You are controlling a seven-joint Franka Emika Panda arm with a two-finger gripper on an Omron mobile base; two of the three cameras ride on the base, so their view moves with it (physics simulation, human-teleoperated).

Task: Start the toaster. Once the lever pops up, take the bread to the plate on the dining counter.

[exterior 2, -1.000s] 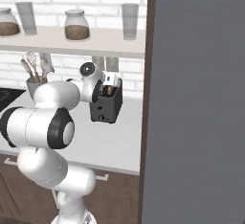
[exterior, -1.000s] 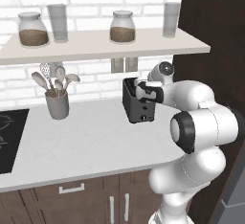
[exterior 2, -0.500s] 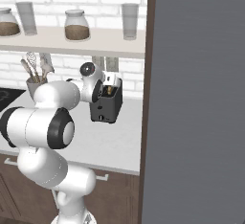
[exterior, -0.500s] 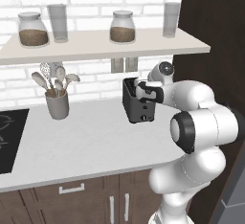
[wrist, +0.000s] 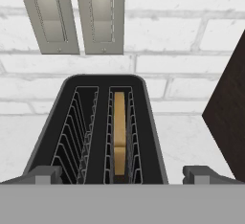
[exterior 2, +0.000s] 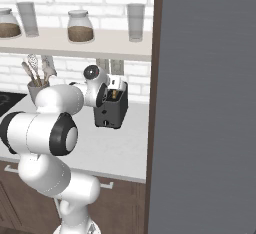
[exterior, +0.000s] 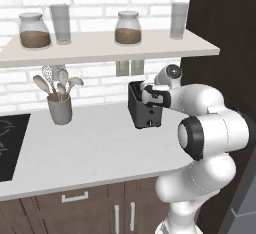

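Right now your gripper (wrist: 119, 174) hangs just above the toaster (exterior: 144, 105) with its fingers (wrist: 43, 174) spread wide, holding nothing. You can see the bread (wrist: 119, 132) standing on edge in one toaster slot. Your toaster sits on the white counter (exterior: 85, 153), near the brick wall (wrist: 182, 50).

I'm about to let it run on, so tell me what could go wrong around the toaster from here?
The open hand hangs over the toaster, whose slots are narrow, so a finger might catch the wire guides. The bread stands edge-up, deep in one slot, so a grip may slip.
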